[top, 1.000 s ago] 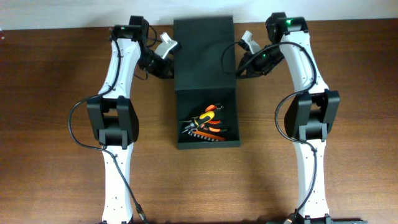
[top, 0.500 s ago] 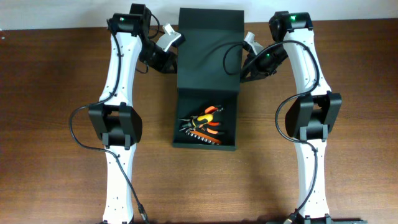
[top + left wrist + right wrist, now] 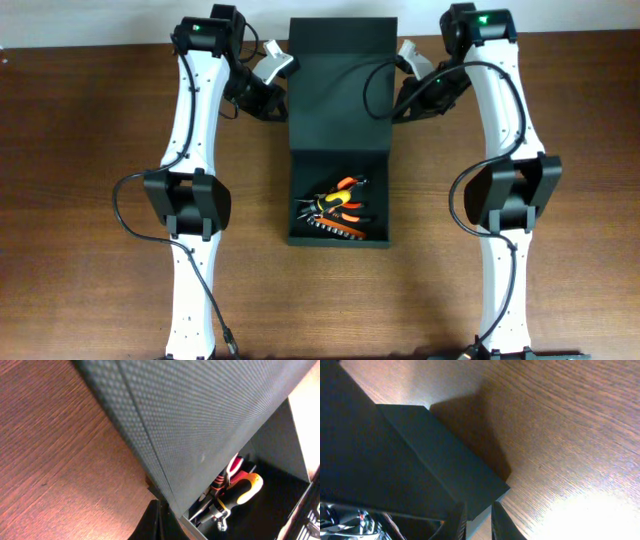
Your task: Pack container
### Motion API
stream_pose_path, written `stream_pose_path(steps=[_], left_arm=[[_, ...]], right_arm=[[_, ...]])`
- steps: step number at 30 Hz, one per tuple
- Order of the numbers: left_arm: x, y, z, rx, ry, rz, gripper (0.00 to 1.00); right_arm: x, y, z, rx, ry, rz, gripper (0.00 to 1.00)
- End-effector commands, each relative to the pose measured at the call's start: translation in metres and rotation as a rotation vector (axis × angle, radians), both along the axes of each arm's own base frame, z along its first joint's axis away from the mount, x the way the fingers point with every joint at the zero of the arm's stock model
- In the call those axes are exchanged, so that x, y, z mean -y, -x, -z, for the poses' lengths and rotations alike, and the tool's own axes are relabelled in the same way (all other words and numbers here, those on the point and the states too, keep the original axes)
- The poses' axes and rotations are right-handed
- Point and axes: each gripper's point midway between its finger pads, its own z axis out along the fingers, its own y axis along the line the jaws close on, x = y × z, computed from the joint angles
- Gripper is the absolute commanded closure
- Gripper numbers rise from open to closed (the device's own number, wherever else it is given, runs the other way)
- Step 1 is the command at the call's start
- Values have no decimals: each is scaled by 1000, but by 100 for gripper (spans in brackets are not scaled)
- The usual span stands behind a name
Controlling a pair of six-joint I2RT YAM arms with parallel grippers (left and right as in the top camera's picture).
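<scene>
Left pincer (image 3: pixel 161 519) sits at the left edge of the lid (image 3: pixel 340 90) with both fingers showing, shut together; I cannot tell its grip. The container (image 3: pixel 338 240), mid-counter (image 3: pixel 80 200), tools (image 3: pixel 335 208) inside, has slid rightward since half a second ago. Right pincer (image 3: pixel 477 519) clamps the lid's right edge.

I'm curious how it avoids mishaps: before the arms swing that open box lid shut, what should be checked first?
1. Tools all lying inside the box: ok.
2. Nothing poking above the box rim: cannot tell.
3. Right gripper has a finger on each side of the lid edge: ok.
4. Left gripper gripping the lid: cannot tell; both fingers show, shut together.
5. Right arm's cable out of the lid's way: cannot tell; from above it loops over the lid's edge.
</scene>
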Motion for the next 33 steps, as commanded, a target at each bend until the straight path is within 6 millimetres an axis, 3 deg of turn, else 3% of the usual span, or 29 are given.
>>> stream_pose_path(steps=[1,15,33], left_arm=[[21,6,-24,45,57,42,98],[21,7,-40,77,62,42,98],[21,7,-40,81,62,43,98]], right_arm=[[-21,5,-44,92,-75,-36,84],[-21,5,-46,97,-75,-36,80],[-22,5,-46,118,-85,-67,80]])
